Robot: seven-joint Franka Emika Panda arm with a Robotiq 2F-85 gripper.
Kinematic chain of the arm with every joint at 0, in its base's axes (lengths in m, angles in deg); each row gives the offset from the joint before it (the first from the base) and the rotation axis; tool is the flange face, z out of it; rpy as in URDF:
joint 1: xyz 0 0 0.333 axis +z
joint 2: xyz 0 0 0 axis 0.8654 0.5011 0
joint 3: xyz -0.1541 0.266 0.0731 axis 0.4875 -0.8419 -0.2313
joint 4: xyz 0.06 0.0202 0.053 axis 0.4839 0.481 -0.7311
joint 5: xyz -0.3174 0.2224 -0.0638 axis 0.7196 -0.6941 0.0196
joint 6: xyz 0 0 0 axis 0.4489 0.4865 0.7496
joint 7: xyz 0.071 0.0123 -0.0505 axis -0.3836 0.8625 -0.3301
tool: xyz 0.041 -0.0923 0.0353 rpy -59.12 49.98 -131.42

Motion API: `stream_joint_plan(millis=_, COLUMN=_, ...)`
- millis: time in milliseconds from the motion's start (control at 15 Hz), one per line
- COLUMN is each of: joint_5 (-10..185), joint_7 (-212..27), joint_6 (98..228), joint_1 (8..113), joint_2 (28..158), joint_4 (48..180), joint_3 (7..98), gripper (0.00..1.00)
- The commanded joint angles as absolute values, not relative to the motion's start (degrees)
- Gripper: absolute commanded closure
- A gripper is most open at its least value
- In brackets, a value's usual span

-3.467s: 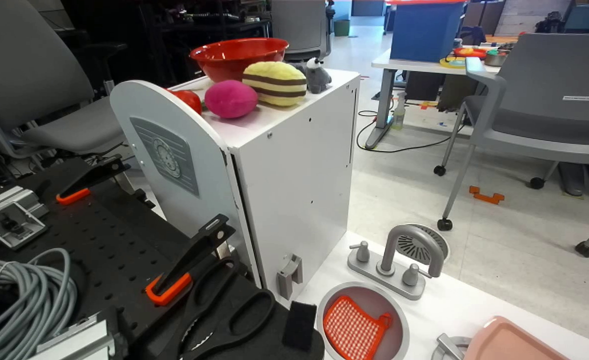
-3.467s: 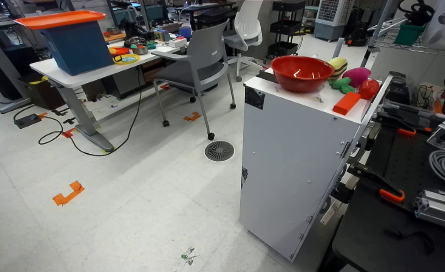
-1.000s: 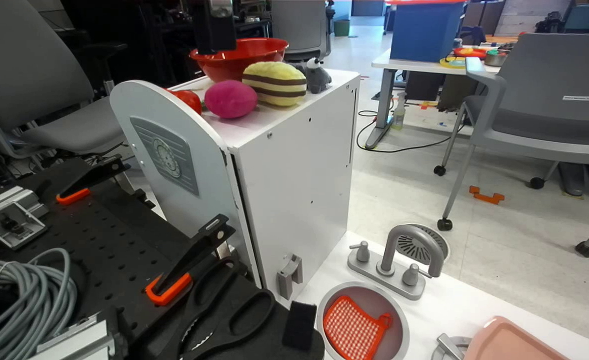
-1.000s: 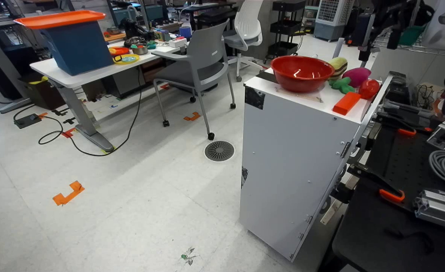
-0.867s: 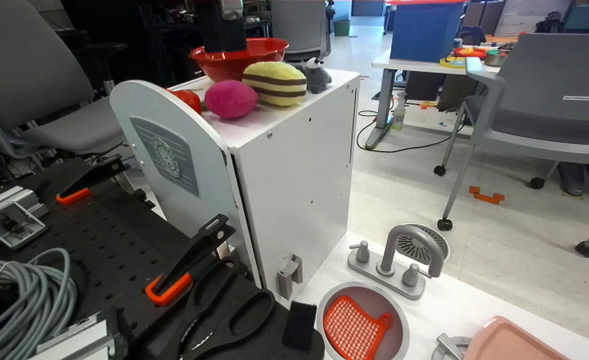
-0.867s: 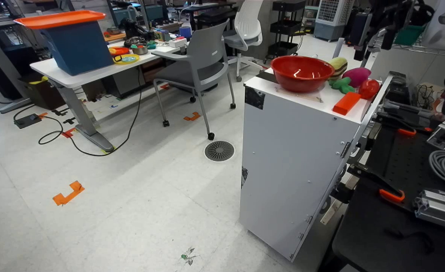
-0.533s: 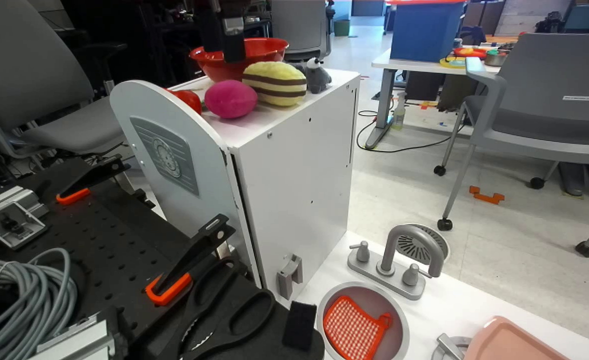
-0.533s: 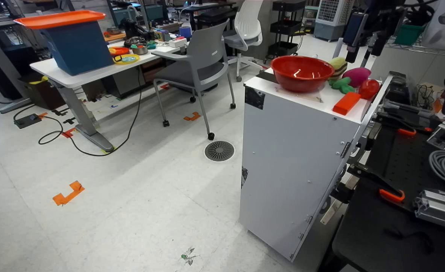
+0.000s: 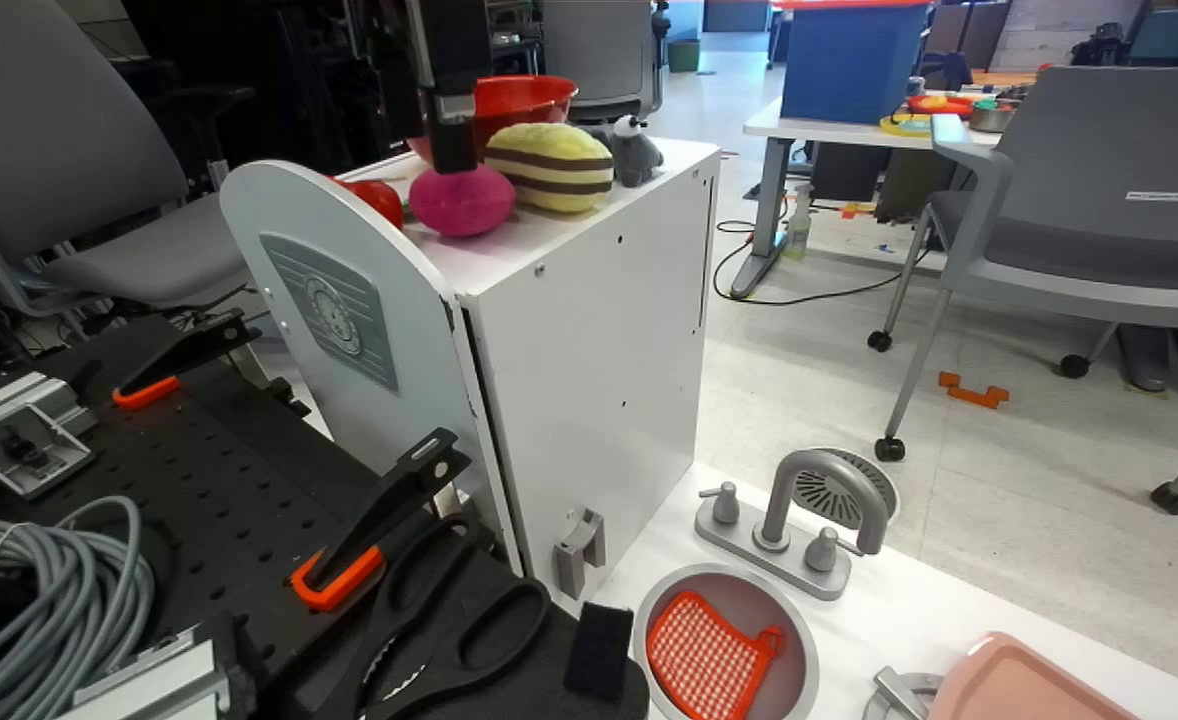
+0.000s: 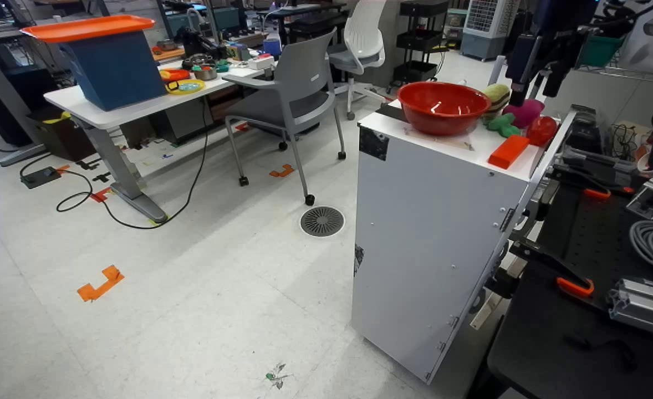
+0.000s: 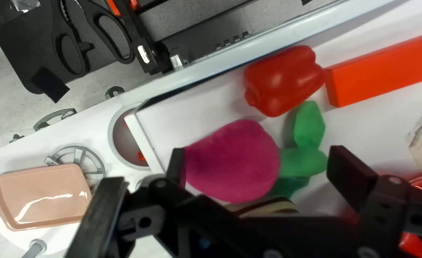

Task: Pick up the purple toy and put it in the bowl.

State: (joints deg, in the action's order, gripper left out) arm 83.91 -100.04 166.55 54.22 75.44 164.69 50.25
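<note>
Black two-finger gripper, pointing down, fingers spread wide apart. In the wrist view, between the fingers: small round magenta-pink plush toy, close to one finger, resting on top of a white box-shaped cabinet. In both exterior views, one finger overlapping the toy's upper edge; contact or not, cannot tell.

Also within the finger gap: green leaf-shaped piece, up against the toy, short of the opposite finger. Just off one side of the gap: glossy red pepper-shaped toy, end just beside an orange-red rectangular block. Off the opposite side, mostly hidden by the gripper in the wrist view: yellow dome-shaped plush toy with dark brown stripes.

Past the finger at the leaf end: wide, glossy red bowl with flared rim, upright on the same cabinet top, apart from the magenta toy. Farther from the gripper, beyond the striped toy: small grey plush animal with white head.

Well below the gripper, past the finger nearest the magenta toy: round grey sink basin with red-and-white checked fabric piece inside, then a pale pink rectangular tray.
</note>
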Motion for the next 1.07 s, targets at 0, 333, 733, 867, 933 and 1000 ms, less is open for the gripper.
stream_joint_plan(millis=0, joint_5=82.89, joint_7=-97.90, joint_6=166.43, joint_1=54.48, joint_2=75.05, joint_4=165.28, joint_3=51.62, gripper=0.00)
stream_joint_plan(millis=333, joint_5=83.45, joint_7=-98.47, joint_6=166.16, joint_1=53.78, joint_2=74.64, joint_4=166.87, joint_3=53.11, gripper=0.00)
stream_joint_plan(millis=733, joint_5=85.23, joint_7=-100.33, joint_6=165.42, joint_1=53.03, joint_2=74.62, joint_4=167.09, joint_3=54.86, gripper=0.00)
stream_joint_plan(millis=867, joint_5=86.05, joint_7=-101.04, joint_6=165.14, joint_1=52.80, joint_2=74.50, joint_4=166.86, joint_3=55.17, gripper=0.00)
stream_joint_plan(millis=933, joint_5=86.25, joint_7=-101.23, joint_6=164.94, joint_1=52.65, joint_2=74.29, joint_4=166.82, joint_3=55.34, gripper=0.00)
stream_joint_plan(millis=1000, joint_5=86.54, joint_7=-101.52, joint_6=164.84, joint_1=52.48, joint_2=74.15, joint_4=166.80, joint_3=55.46, gripper=0.00)
